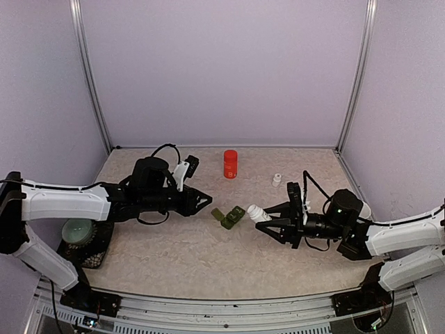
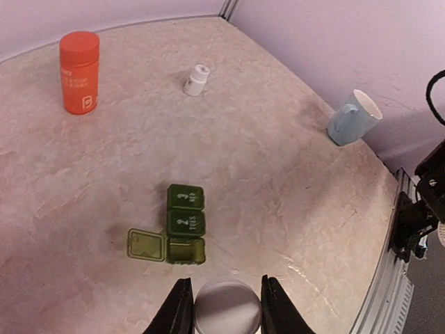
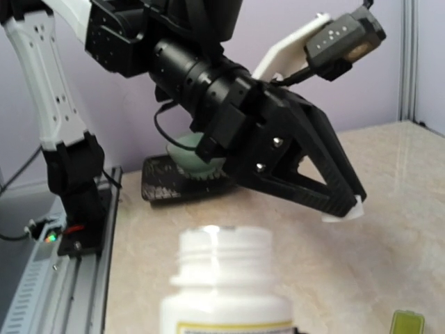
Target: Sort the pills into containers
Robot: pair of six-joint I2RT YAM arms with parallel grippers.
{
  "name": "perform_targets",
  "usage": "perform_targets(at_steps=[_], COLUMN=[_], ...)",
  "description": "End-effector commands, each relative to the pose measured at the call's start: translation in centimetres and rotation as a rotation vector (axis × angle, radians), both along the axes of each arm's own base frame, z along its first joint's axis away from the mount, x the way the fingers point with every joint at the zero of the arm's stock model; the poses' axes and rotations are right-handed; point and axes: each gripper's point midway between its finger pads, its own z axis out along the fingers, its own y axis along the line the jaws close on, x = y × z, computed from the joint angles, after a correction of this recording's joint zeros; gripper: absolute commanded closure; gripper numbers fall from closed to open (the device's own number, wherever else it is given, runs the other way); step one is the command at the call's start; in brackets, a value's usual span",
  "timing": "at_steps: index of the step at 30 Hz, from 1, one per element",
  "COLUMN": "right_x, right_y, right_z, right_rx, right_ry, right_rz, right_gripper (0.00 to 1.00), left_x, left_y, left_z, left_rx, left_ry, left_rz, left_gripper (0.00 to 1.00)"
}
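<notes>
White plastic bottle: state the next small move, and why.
Probably the right end effector should carry the uncapped white plastic bottle over the dark green three-compartment plastic strip and tip it: one end lid stands open, and the left end effector holds the round white cap.

Left gripper [image 2: 224, 296] is clamping a round white cap [image 2: 227, 313] between both fingers at the bottom edge. Containers [image 2: 185, 224] are sitting on the desk [image 2: 278, 181] just beyond. The nearest lid is lying open to the left, and the other two are showing closed lids marked 2 TUES and 3 WED. Orange bottle [image 2: 78, 72] is standing far left, with a small white vial [image 2: 197, 79] to its right. Pale blue mug [image 2: 353, 117] is sitting by the right wall.
</notes>
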Motion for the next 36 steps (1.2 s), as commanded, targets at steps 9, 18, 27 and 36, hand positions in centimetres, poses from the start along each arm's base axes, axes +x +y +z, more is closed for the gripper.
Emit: perform_targets(at_steps=[9, 18, 27, 36], right_x=[2.3, 3.5, 3.9, 4.8], right_y=[1.4, 2.2, 2.2, 1.8], right_z=[-2.5, -5.2, -5.9, -6.5], right_rx=[0.034, 0.046, 0.030, -0.002], right_ry=[-0.102, -0.093, -0.075, -0.060], right_rz=[-0.048, -0.059, -0.073, -0.107], right_gripper=[0.78, 0.78, 0.78, 0.78], left_x=[4.9, 6.7, 7.3, 7.2], left_y=[3.7, 4.8, 4.8, 3.9], left_z=[-8.3, -12.8, -15.3, -11.7], left_rx=[0.128, 0.199, 0.252, 0.170], left_ry=[0.057, 0.105, 0.136, 0.093], left_rz=[0.150, 0.187, 0.201, 0.173], left_gripper=[0.71, 0.66, 0.64, 0.44])
